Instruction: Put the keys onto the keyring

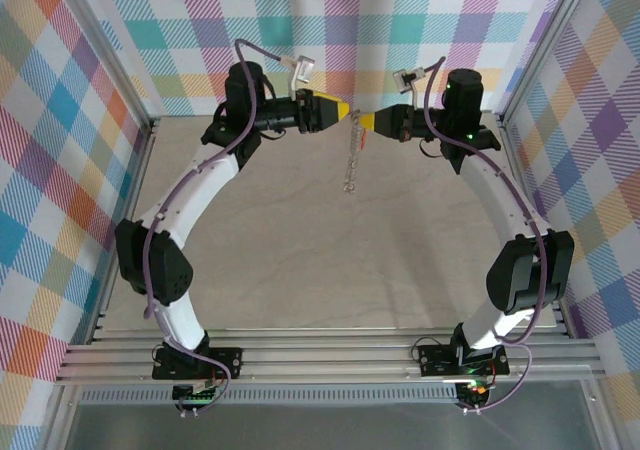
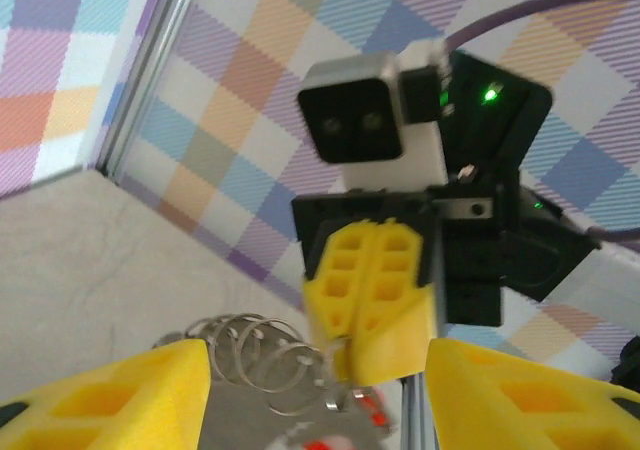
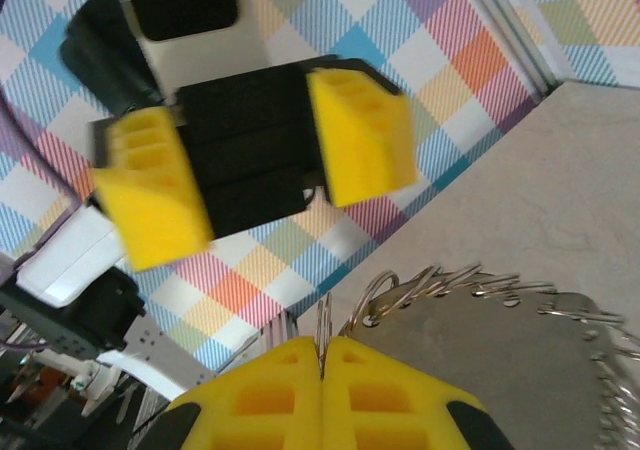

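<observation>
Two arms reach toward each other at the far end of the surface, tips almost meeting in mid-air above it.

Right tool: yellow fingers pressed together, no gap, clamped on a thin wire loop of the keyring. In the right wrist view the loop sticks up out of the seam between the fingers. More silver loops curl away to the right in an arc.

Left tool: fingers apart, a wide gap between them, nothing in the gap. It points at the right tool, tips near but not touching it. In the left wrist view its own two yellow fingers sit at the bottom corners, and the closed right tool is straight ahead between them.

The keyring is off the surface, hanging from the right tool's tips. From above it is a thin silver strand dropping straight down just beside the two tools' tips, lower end loose. In the left wrist view the coils bunch just left of the right tool's fingertips.

Key: a small blurred red spot just below the right tool's tips, close to the coils. Can't make out the blade, or whether it is already on the keyring.

Plaid walls all round, purple cables along both arms.
</observation>
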Controlling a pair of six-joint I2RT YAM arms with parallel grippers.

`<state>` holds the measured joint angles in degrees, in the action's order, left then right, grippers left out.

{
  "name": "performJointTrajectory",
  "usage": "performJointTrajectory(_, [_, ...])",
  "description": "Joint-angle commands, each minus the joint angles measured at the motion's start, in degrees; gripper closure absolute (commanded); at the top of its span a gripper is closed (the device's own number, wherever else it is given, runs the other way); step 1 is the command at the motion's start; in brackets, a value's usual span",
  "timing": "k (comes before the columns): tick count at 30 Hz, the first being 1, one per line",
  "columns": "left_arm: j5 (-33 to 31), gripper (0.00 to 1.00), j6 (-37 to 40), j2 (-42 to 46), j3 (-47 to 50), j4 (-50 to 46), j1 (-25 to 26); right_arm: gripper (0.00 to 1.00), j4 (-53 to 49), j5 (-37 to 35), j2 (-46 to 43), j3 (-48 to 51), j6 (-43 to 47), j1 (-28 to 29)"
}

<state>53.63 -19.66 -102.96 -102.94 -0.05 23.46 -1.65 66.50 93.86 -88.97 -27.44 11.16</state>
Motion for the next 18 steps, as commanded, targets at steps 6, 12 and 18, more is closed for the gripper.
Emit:
performJointTrajectory(6, [7.1,0.54,2.9,-4.2,-6.8,-6.9,-0.7,1.0,-1.6,4.4,1.1,-2.3,3.5,-0.1])
performJointTrajectory(12, [6.9,0.54,1.9,-4.6,-7.0,-5.9,-0.7,1.0,0.1,4.3,1.5,-1.6,2.7,-0.1])
performJointTrajectory(18, [6.2,0.55,2.0,-3.8,-7.0,-5.6,-0.6,1.0,0.7,3.7,1.6,-1.2,2.4,-0.1])
